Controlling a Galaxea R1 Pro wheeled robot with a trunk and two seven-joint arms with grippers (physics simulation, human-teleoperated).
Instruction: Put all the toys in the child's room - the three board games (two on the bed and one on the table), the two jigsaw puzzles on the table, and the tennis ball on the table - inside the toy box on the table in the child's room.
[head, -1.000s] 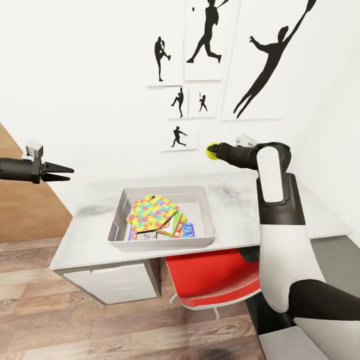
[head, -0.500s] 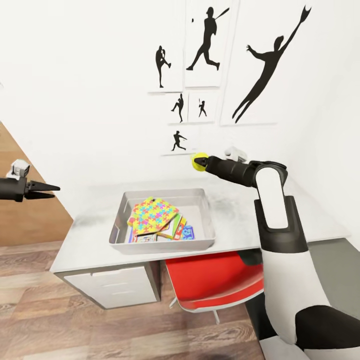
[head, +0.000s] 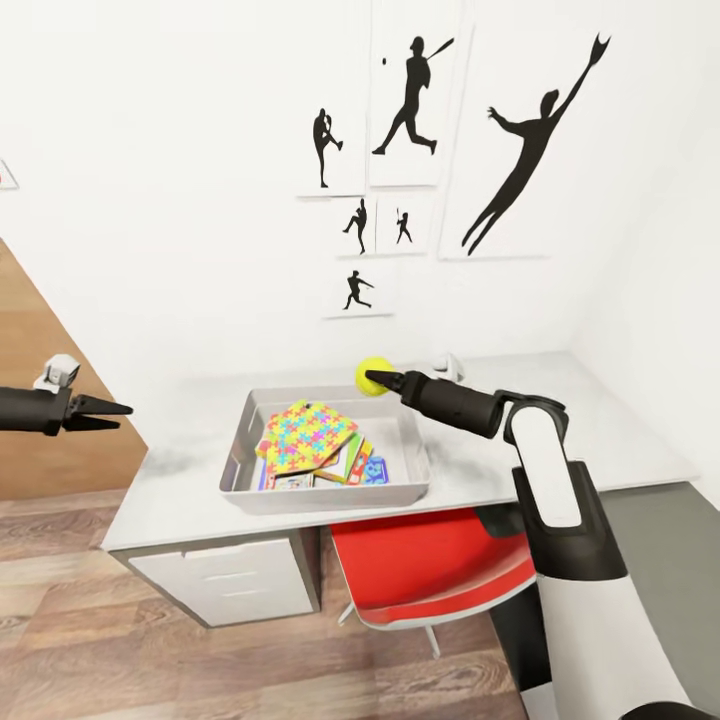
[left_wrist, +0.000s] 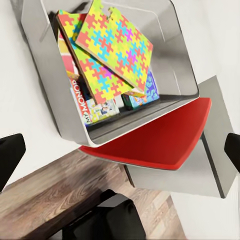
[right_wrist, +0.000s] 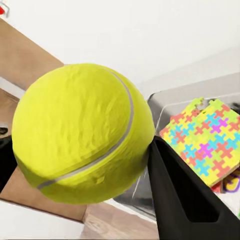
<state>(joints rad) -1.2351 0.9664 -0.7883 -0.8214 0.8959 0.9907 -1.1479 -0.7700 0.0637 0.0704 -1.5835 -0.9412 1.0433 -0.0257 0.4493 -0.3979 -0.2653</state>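
While the right end effector (head: 377, 378) is clamped on the tennis ball (head: 373, 376), it holds the ball in the air just above the far rim of the toy box (head: 325, 495), over the box's back right corner. In the right wrist view the ball (right_wrist: 82, 132) bulges large between the two dark fingers (right_wrist: 185, 195), with the box and its colourful contents showing beyond it.

The box is a grey tray sitting on the white counter (head: 480, 470), above a red chair (head: 430, 565) tucked underneath. Inside it, two jigsaw puzzles (head: 305, 435) lie tilted on top — bright patterned slabs leaning across each other — and the board games (head: 365, 465) are stacked beneath them. From the left wrist view the puzzles (left_wrist: 112, 50) cover most of the box, with a game lid (left_wrist: 92, 107) visible under their edge.

The left end effector (head: 100, 409) hangs well off to the left of the counter, away from the box; its fingers are spread open and grip nothing.

Black sports silhouettes (head: 520, 160) hang on the white wall behind.
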